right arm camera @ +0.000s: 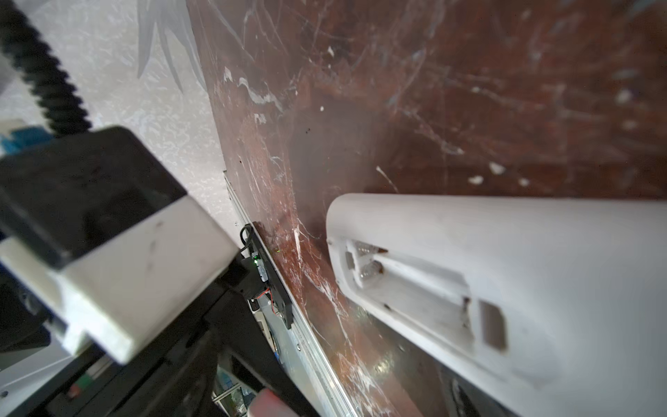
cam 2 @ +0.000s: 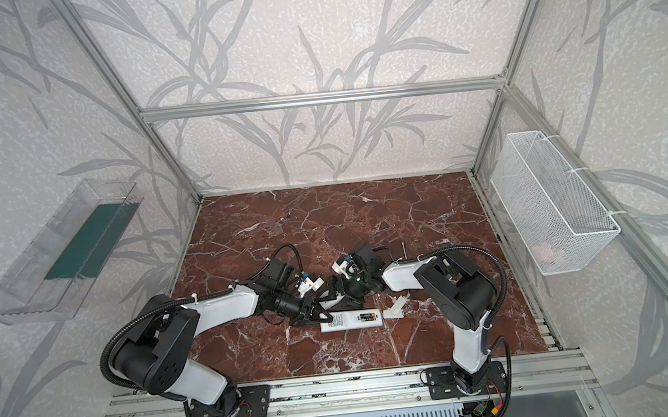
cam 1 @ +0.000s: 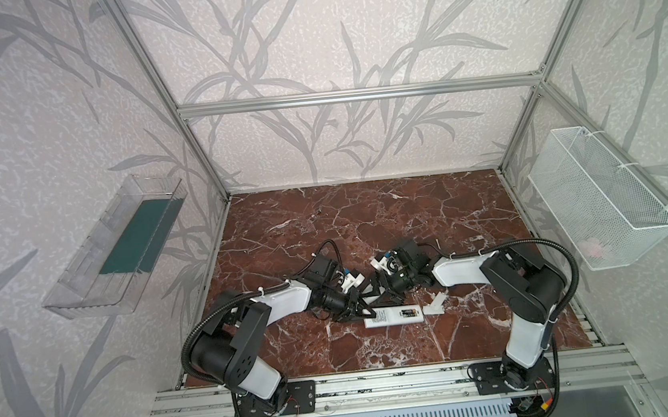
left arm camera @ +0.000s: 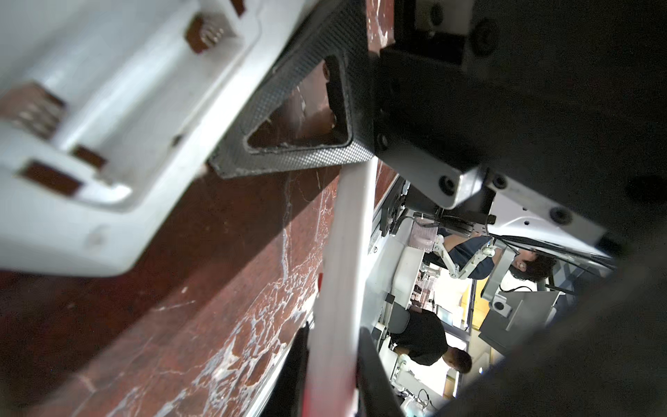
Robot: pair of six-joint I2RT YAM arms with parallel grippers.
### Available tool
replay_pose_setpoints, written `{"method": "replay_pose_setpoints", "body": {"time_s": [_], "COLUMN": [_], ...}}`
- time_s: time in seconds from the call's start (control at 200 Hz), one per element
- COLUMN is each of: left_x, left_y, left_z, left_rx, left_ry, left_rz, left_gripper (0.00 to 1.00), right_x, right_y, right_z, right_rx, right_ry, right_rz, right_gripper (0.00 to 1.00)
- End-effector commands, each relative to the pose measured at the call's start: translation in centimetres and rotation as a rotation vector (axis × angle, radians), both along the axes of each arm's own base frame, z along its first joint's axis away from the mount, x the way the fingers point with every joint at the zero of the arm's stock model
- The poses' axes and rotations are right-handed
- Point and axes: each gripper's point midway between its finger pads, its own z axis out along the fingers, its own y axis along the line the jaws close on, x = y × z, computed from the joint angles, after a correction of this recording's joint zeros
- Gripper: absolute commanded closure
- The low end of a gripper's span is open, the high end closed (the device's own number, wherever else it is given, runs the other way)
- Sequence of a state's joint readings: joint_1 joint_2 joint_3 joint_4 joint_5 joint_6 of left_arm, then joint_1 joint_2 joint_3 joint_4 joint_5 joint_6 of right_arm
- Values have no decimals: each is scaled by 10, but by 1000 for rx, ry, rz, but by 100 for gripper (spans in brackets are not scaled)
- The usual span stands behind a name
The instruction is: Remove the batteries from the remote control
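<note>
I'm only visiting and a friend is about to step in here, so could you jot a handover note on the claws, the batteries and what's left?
Left claw: nearly shut on a thin white strip; I can't tell what the strip is.
Right claw: jaws wide, holding nothing, near a raised remote whose bay looks empty.
A second remote lies back-up on the table. The batteries sit in its open bay, and a loose cover lies just to its right.
Done: both bays open, one looks emptied.
Left: lift out those batteries.
</note>
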State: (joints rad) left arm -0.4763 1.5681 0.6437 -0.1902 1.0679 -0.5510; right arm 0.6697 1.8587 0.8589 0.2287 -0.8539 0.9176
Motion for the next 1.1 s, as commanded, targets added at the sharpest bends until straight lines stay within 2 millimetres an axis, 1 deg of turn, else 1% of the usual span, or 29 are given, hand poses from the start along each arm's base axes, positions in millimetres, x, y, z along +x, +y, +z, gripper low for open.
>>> {"method": "replay_pose_setpoints", "body": {"time_s": [0.0,0.115,0.175,0.265,0.34,0.425,0.51,0.54,0.55,0.57,0.625,0.645,0.665,0.69,0.705,0.765,0.835,0.91,0.96,1.01,1.095], "left_x": [0,8,10,10,12,13,15,16,15,15,16,17,17,18,18,20,24,28,31,34,44], "left_y": [47,53,55,59,63,65,67,67,67,67,68,68,69,70,71,73,75,76,77,78,77], "left_z": [-62,-62,-62,-65,-66,-66,-67,-66,-66,-66,-65,-64,-63,-62,-61,-56,-47,-33,-23,-12,8], "left_rx": [330,343,348,373,386,388,392,393,394,395,396,397,400,404,407,420,428,428,427,426,395], "left_ry": [63,52,51,53,54,53,55,52,54,54,49,46,41,37,32,12,-21,-62,-98,-134,-214], "left_rz": [131,148,152,156,164,171,177,179,180,181,183,185,185,187,187,190,196,205,211,219,253], "left_gripper": [94,93,87,75,68,57,51,50,49,48,39,34,25,6,1,1,1,1,1,1,1], "right_x": [21,23,22,21,19,17,13,12,12,11,9,7,6,4,3,-1,-5,-4,-2,1,11], "right_y": [9,10,7,1,-6,-13,-19,-22,-22,-24,-29,-32,-35,-40,-42,-58,-82,-119,-148,-176,-211], "right_z": [-1,4,7,14,20,27,34,32,40,44,50,53,54,55,57,60,61,59,57,54,50], "right_rx": [9,5,-3,-11,-19,-28,-33,-41,-31,-28,-35,-41,-51,-72,-84,-159,-268,-419,-535,-640,-751], "right_ry": [-46,-58,-65,-82,-93,-106,-122,-117,-132,-141,-158,-168,-177,-187,-200,-252,-294,-338,-362,-379,-417], "right_rz": [-45,-36,-31,-28,-27,-26,-24,-23,-24,-25,-22,-19,-18,-15,-12,6,11,-21,-50,-92,-158], "right_gripper": [7,7,7,7,7,7,7,7,7,7,7,7,7,6,6,6,4,3,0,1,1]}}
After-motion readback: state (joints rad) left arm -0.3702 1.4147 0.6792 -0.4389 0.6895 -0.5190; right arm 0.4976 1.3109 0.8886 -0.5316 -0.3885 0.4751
